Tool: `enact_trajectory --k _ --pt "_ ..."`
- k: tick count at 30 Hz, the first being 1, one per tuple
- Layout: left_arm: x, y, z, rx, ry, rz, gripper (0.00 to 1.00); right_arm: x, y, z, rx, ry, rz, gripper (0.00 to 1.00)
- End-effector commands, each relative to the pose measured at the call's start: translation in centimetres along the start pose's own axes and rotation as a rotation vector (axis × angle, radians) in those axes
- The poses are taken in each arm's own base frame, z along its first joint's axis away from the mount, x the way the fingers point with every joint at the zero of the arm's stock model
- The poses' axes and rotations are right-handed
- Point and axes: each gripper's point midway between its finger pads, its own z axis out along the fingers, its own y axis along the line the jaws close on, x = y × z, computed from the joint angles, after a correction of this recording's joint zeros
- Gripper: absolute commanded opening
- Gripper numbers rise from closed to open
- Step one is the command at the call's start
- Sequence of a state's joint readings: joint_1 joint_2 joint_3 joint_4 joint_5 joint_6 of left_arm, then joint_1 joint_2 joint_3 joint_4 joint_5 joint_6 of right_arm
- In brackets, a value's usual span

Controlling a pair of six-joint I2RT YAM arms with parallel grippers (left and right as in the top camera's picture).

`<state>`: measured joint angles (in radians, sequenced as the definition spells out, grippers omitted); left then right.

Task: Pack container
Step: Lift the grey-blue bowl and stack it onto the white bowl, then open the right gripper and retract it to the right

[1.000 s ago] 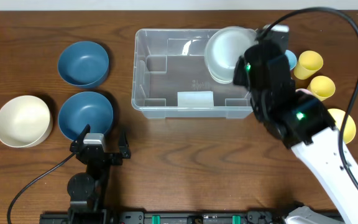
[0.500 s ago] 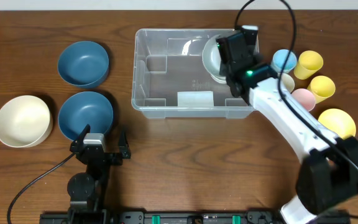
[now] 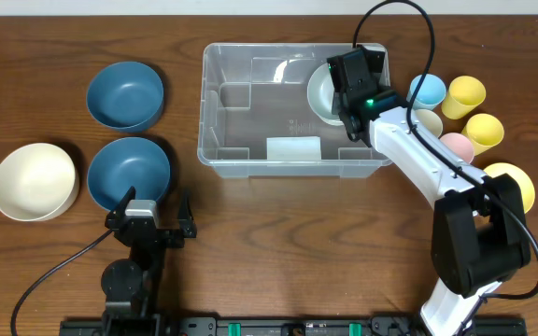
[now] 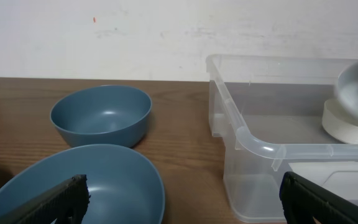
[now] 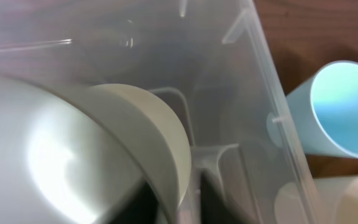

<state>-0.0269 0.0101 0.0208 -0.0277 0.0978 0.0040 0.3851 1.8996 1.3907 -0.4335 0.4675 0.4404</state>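
Observation:
The container [image 3: 215,101] is a clear plastic bin at the table's middle back, with a white label [image 3: 293,149] on its near wall. A pale grey bowl [image 3: 321,93] lies tilted in its right end, also seen as the bowl [image 5: 73,155] in the right wrist view. My right gripper [image 3: 344,91] reaches into that end. In its own blurred view the right gripper [image 5: 185,202] stands open, straddling the bowl's rim with a small gap on the right side. My left gripper [image 3: 153,207] rests wide open near the front edge, holding nothing, just on the near side of a blue bowl [image 4: 86,186].
Two blue bowls [image 3: 125,95] [image 3: 129,173] and a cream bowl [image 3: 34,180] sit left of the container. Several cups stand to its right: light blue [image 3: 430,89], yellow [image 3: 463,95], pink [image 3: 456,147]. A larger yellow cup [image 3: 514,184] is beside the right arm.
The right arm has swung the pale bowl down into the container's right end and stretched out low. Its fingers have parted slightly from the rim. The left arm has not moved.

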Motion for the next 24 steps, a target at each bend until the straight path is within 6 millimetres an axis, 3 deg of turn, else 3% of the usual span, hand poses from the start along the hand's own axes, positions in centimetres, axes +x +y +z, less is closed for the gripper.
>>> enact_trajectory --k 1,3,12,17,19,21,24 --pt "1.5 0.0 0.1 0.007 0.046 0.01 0.98 -0.5 -0.2 0.3 0.002 -0.01 0.001 0.42" --pt "1.5 0.0 0.1 0.007 0.046 0.01 0.98 -0.6 -0.1 0.3 -0.001 -0.013 -0.01 0.5" --pt "1.5 0.0 0.1 0.007 0.046 0.01 0.98 -1.1 0.9 -0.8 -0.016 -0.007 -0.067 0.52" --pt "1.5 0.0 0.1 0.007 0.046 0.01 0.98 -3.8 2.4 -5.7 -0.053 -0.008 -0.109 0.56" --pt "1.5 0.0 0.1 0.007 0.046 0.01 0.98 -5.2 2.7 -8.5 -0.083 -0.008 -0.115 0.68" --pt "1.5 0.0 0.1 0.007 0.046 0.01 0.98 -6.4 2.2 -11.5 -0.11 0.002 -0.087 0.75" --pt "1.5 0.0 0.1 0.007 0.046 0.01 0.98 -7.6 -0.5 -14.8 -0.094 0.012 -0.014 0.78"
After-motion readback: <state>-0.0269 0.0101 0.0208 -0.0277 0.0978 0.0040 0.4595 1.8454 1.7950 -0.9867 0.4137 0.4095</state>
